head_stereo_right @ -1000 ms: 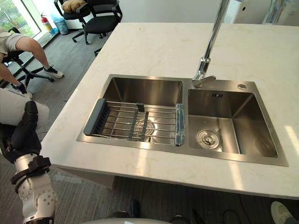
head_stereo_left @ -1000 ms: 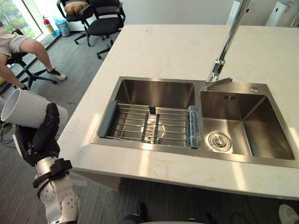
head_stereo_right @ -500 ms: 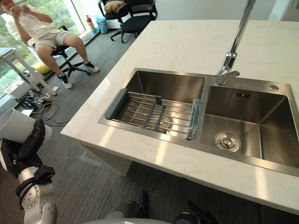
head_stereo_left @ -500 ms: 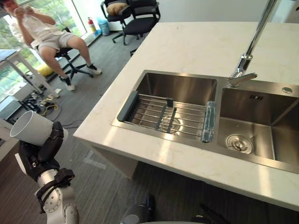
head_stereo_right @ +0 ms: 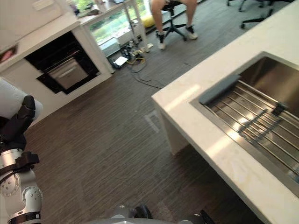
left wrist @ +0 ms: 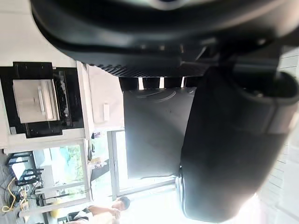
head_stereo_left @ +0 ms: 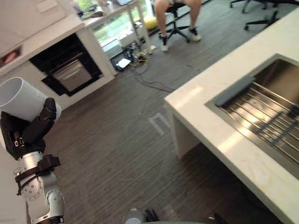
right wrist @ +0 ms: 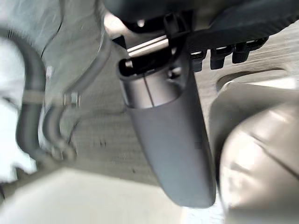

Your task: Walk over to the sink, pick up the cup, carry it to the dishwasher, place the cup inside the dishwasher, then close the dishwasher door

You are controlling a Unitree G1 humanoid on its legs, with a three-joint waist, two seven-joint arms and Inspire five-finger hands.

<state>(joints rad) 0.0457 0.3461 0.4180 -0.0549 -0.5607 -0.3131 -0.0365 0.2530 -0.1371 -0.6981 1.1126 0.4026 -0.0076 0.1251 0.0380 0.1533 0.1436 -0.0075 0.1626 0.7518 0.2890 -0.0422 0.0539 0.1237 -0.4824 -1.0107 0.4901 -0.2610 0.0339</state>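
OK, my left hand (head_stereo_left: 32, 133) was curled tight round the white cup (head_stereo_left: 21, 100), which was tilted with its mouth up and to my left. I held the cup raised over the dark floor (head_stereo_left: 121, 154), well apart from the pale counter (head_stereo_left: 210, 126) and its steel sink (head_stereo_left: 275, 107) off to my right. A black appliance bay (head_stereo_left: 67, 70) sat in the white cabinet beyond the cup. A seated person's legs (head_stereo_left: 175, 14) showed at the far end. Right hand (right wrist: 168, 140): open.
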